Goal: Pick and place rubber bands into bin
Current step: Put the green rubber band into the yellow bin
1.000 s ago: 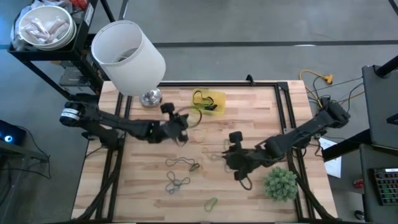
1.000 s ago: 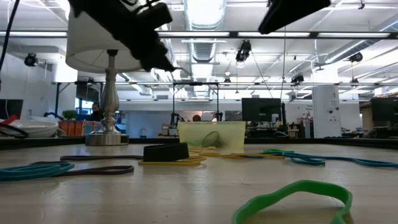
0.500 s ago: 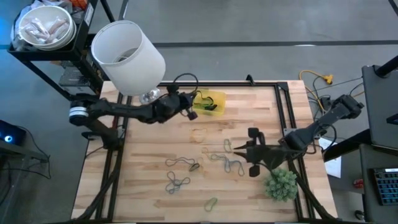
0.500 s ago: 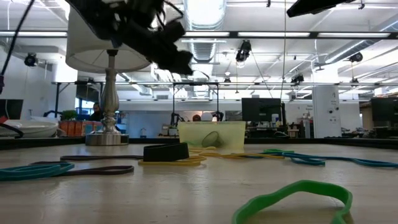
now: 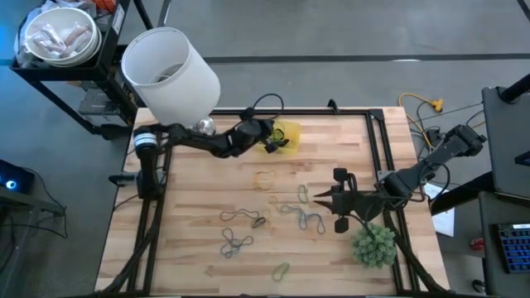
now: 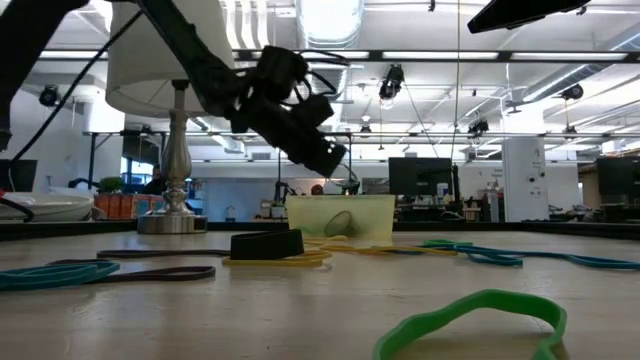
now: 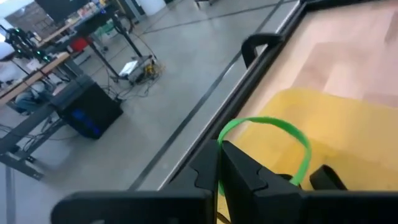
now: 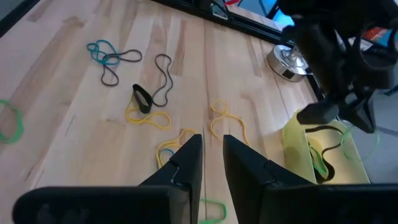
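Left end effector (image 7: 219, 163) pinching green rubber band (image 7: 273, 127) over yellow bin (image 7: 348, 124), no legible writing

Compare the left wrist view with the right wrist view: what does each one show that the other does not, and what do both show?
The left wrist view shows close up the left hand shut on a green rubber band, held over the yellow bin, with the room floor beyond the table's edge.

Only the right wrist view shows the loose rubber bands on the table, such as a black one and a blue one, and the lamp base. It shows the right hand holding nothing.

Both show the green band in the left hand, the yellow bin and the wooden table.
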